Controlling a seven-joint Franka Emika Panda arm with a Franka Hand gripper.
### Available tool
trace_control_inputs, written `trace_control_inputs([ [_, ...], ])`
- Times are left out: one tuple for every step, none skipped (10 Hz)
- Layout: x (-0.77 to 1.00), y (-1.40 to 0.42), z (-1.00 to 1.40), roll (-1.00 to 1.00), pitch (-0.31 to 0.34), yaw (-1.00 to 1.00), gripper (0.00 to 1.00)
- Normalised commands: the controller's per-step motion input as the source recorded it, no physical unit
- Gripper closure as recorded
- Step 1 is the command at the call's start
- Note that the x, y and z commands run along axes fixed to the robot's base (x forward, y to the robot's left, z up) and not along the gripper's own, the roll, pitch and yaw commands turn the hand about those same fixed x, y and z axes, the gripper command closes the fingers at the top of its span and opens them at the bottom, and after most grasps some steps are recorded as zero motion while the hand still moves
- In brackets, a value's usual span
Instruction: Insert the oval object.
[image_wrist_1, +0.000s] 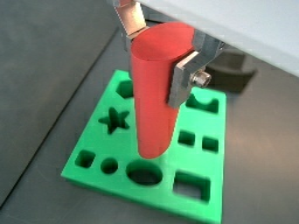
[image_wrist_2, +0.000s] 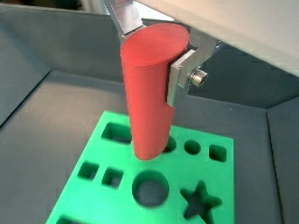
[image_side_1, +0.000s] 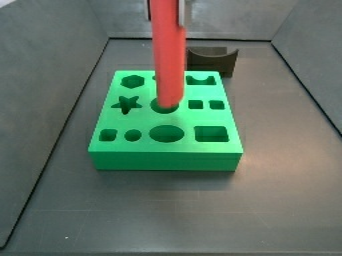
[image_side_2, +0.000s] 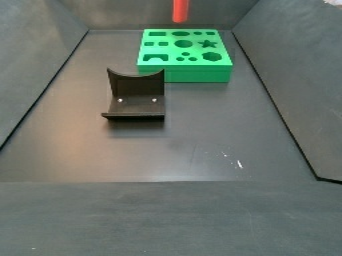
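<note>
My gripper (image_wrist_1: 158, 52) is shut on the oval object (image_wrist_1: 152, 96), a long smooth red-orange peg, and holds it upright by its upper end; this shows in both wrist views (image_wrist_2: 155, 51). The silver fingers (image_wrist_1: 179, 77) clamp its two sides. The peg's lower end hangs over the middle of the green block (image_wrist_1: 93, 140), just behind the big oval hole (image_wrist_1: 143, 173). In a side view the peg (image_side_1: 164, 55) comes down to the block's middle row (image_side_1: 166, 104); I cannot tell whether it touches. In a side view only the peg's tip (image_side_2: 179, 10) shows above the block (image_side_2: 187, 62).
The green block (image_side_1: 167, 152) has several shaped holes, among them a star (image_side_1: 127, 103) and a rectangle (image_side_1: 210, 132). The dark fixture (image_side_2: 134, 97) stands on the floor apart from the block; it also shows behind it (image_side_1: 214, 60). Grey walls enclose the floor.
</note>
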Motion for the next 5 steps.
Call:
trace_control_inputs([
  [0.03, -0.48, -0.21, 0.00, 0.000, -0.69, 1.00],
  [0.00, -0.22, -0.32, 0.00, -0.016, -0.94, 1.00],
  [0.00, -0.12, -0.39, 0.00, 0.000, -1.00, 1.00],
  [0.00, -0.11, -0.39, 0.00, 0.000, -1.00, 1.00],
  [0.00, -0.11, -0.39, 0.00, 0.000, -1.00, 1.00],
])
